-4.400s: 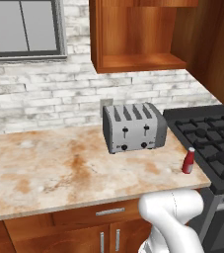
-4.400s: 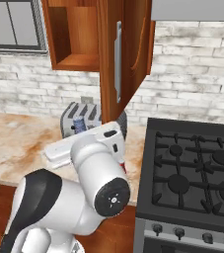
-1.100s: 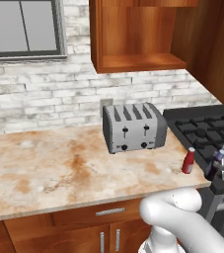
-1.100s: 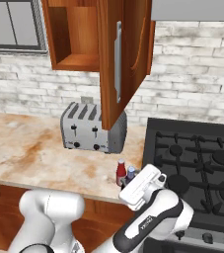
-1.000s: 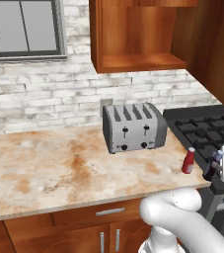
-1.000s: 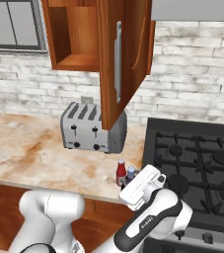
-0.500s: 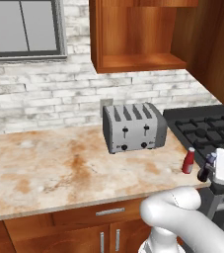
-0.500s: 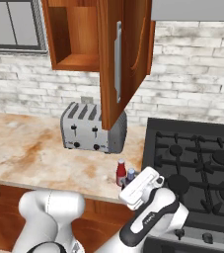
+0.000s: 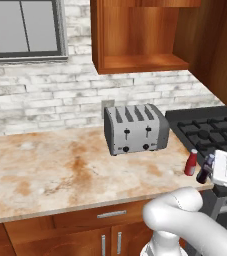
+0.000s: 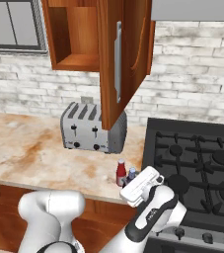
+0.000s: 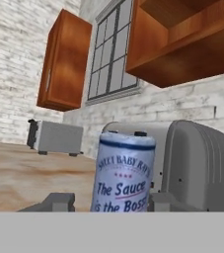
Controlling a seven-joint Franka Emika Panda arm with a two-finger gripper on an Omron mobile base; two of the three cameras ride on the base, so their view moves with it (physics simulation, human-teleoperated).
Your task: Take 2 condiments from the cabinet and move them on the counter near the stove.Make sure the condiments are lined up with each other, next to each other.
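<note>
The dark sauce bottle [image 11: 122, 170] is seen standing upright between the two dark finger tips of the gripper [image 11: 108, 201], one tip at each side of its lower body, and the jaws are narrowed around it; whether the pads actually press on it cannot be told. Its label, with the words "The Sauce is the Boss", is turned toward the hand camera, and the bluish cap is at the top.

From the left base view, the same bottle [image 9: 205, 169] is found at the counter's right corner, with the white hand of the gripper [image 9: 216, 170] right against its stove side. The red bottle [image 9: 190, 163] with its white cap is stood just beside it, on the toaster side, upright on the mottled counter [image 9: 60, 170].

From the right base view, the red bottle [image 10: 121, 173] and the dark one [image 10: 131, 174] are seen side by side near the counter's edge, just beside the black stove [image 10: 197, 168]. Further back, the silver four-slot toaster [image 9: 135, 128] is set against the brick wall. Above it, the wooden cabinet [image 9: 135, 35] is hung, its door [image 10: 121, 59] swung open.
</note>
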